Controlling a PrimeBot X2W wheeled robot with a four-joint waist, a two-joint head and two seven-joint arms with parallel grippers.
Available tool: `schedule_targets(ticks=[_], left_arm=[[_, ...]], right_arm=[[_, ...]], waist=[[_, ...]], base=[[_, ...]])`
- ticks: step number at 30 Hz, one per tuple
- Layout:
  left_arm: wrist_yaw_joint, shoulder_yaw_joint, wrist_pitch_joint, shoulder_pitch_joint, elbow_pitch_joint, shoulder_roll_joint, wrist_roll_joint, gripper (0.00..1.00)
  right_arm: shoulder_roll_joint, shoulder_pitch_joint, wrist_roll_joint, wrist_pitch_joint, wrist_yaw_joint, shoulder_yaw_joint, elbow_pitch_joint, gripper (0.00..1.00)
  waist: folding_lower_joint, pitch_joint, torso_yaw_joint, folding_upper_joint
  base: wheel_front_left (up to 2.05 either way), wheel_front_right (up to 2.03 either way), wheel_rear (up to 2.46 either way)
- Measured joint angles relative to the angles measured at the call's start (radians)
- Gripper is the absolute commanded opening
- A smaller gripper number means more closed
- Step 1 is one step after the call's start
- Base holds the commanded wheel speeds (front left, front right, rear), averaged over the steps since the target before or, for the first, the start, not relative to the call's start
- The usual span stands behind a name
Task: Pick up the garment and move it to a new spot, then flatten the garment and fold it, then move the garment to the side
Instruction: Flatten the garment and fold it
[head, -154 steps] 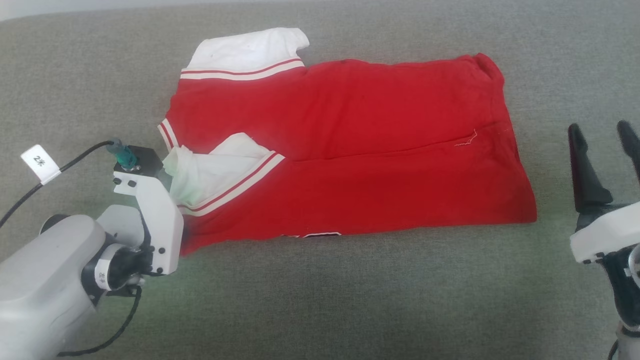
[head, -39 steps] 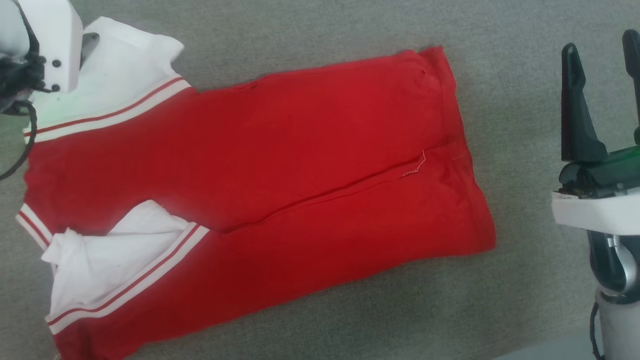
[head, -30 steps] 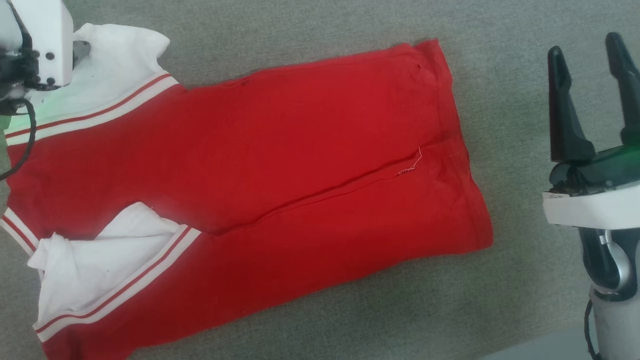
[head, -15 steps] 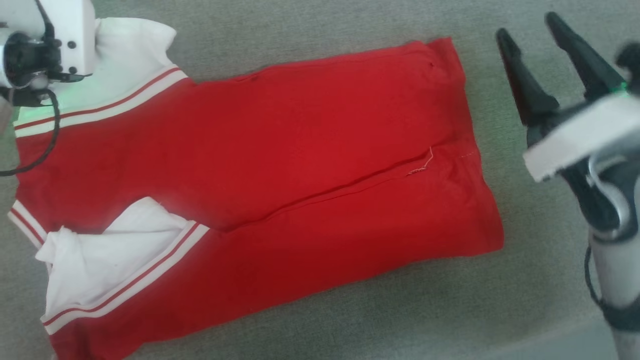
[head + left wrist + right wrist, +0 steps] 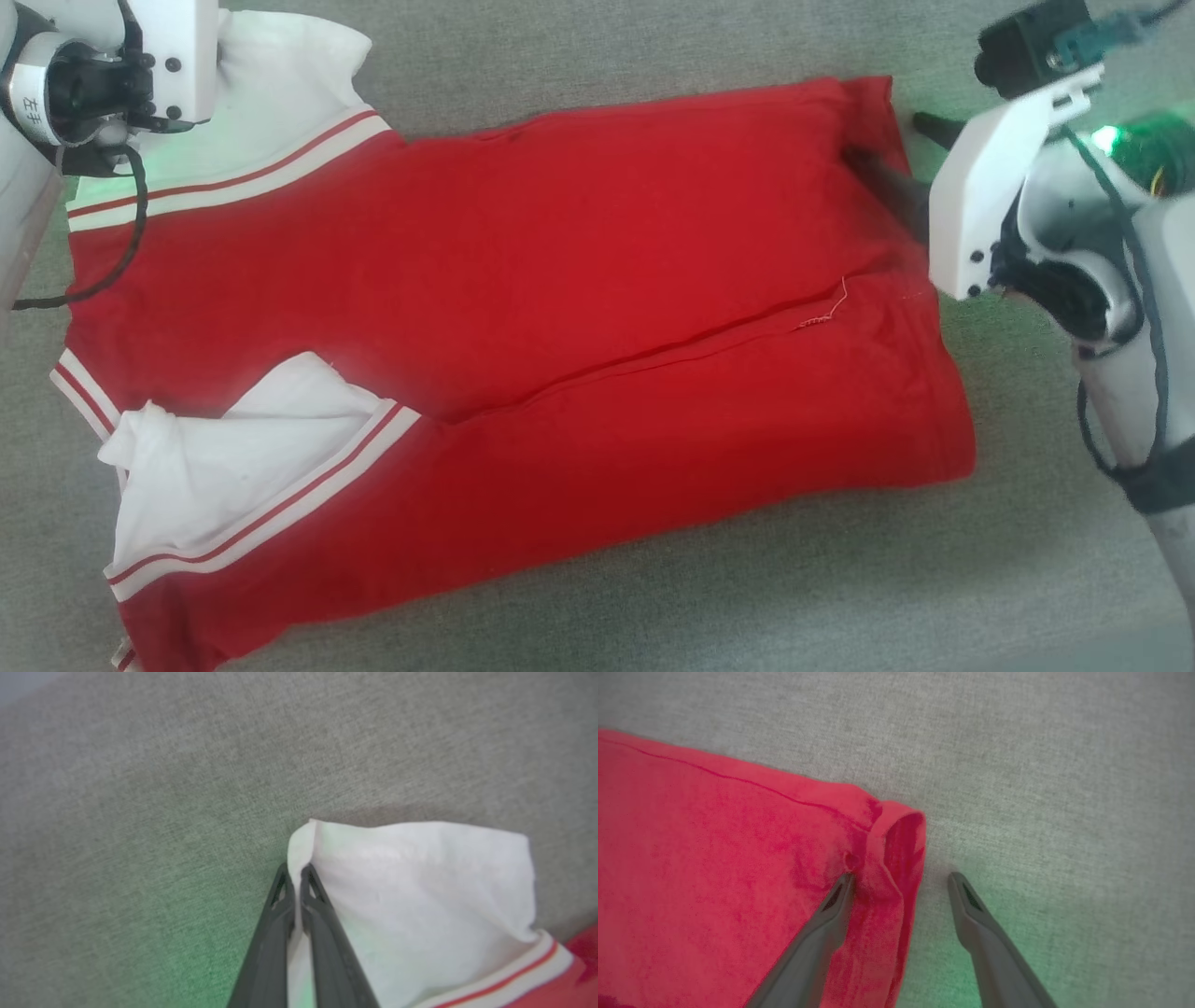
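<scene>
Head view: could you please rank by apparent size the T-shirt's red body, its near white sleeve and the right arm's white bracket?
1. T-shirt's red body, by far largest.
2. near white sleeve.
3. right arm's white bracket, probably enlarged by nearness to the camera.

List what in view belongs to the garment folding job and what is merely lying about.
Belongs to the job:
garment, red with white sleeves, lying flat
left end effector, shut on a white sleeve
right end effector, open astride the red hem corner

Merely there:
grey fabric surface under it all
black cable on the left arm
</scene>
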Motion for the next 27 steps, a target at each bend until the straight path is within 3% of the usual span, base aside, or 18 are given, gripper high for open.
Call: schedule_targets(ticks=[2, 12, 27], left_arm=[[-0.006, 0.0, -0.009, -0.002, 0.007, -0.004, 0.0, 0.0], [-0.043, -0.007, -0.062, -0.004, 0.039, -0.033, 0.007, 0.0], [-0.072, -0.016, -0.058, 0.003, -0.065, -0.055, -0.003, 0.0]], right_arm=[[-0.002, -0.029, 0.018, 0.012, 0.0, 0.017, 0.025, 0.0], [-0.045, -0.077, 0.062, -0.002, 0.001, 0.097, 0.075, 0.0], [-0.16, 0.014, 0.057, -0.047, 0.001, 0.065, 0.005, 0.0]], waist=[[0.0, 0.002, 0.002, 0.0], [0.0, -0.025, 0.037, 0.0], [0.0, -0.146, 0.139, 0.0]], base=[[0.0, 0.0, 0.0], [0.0, 0.0, 0.0], [0.0, 0.0, 0.0]])
